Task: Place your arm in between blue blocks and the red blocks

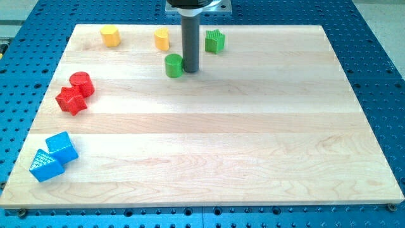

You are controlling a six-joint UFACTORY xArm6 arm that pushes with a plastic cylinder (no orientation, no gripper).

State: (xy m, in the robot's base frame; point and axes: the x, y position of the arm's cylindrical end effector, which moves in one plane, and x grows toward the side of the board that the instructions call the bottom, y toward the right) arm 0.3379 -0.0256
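My tip (191,68) rests on the board near the view's top, touching or just right of a green cylinder (173,65). A red cylinder (81,83) and a red star block (70,101) sit together at the view's left. A blue cube (62,147) and a blue triangular block (45,166) sit together at the view's lower left, below the red pair. My tip is far to the upper right of both pairs.
A yellow block (110,36) and another yellow block (162,38) lie near the top edge. A green star-like block (215,41) lies right of my rod. The wooden board (253,139) lies on a blue perforated table.
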